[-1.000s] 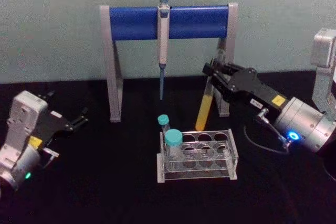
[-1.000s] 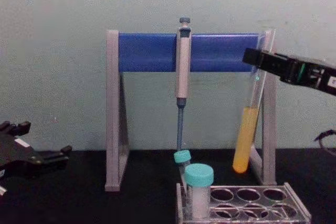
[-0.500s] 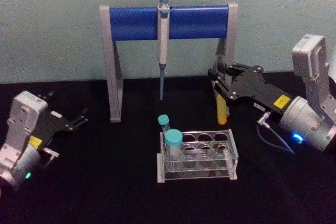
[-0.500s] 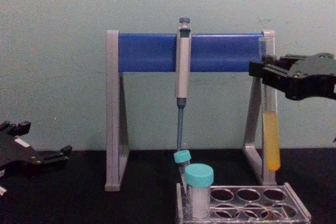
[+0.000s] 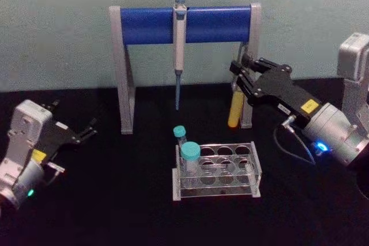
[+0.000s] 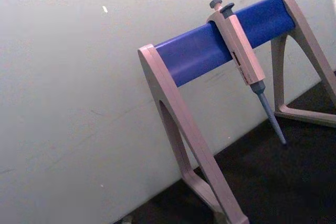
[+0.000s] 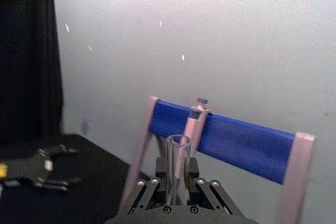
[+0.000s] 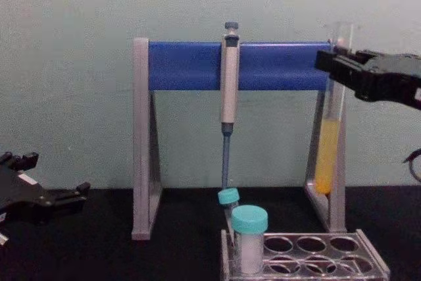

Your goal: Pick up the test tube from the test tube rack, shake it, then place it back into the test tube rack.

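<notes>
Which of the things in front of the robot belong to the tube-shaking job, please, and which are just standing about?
In the job: test tube, held above the table by the right gripper; test tube rack.

Standing about: pipette stand; pipette hanging on it; wide teal-capped tube and thin teal-capped tube in the rack; left gripper, idle at the left.

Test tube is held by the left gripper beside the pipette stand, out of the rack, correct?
Not the left: the head view shows the right gripper holding the test tube beside the pipette stand, out of the test tube rack.
</notes>
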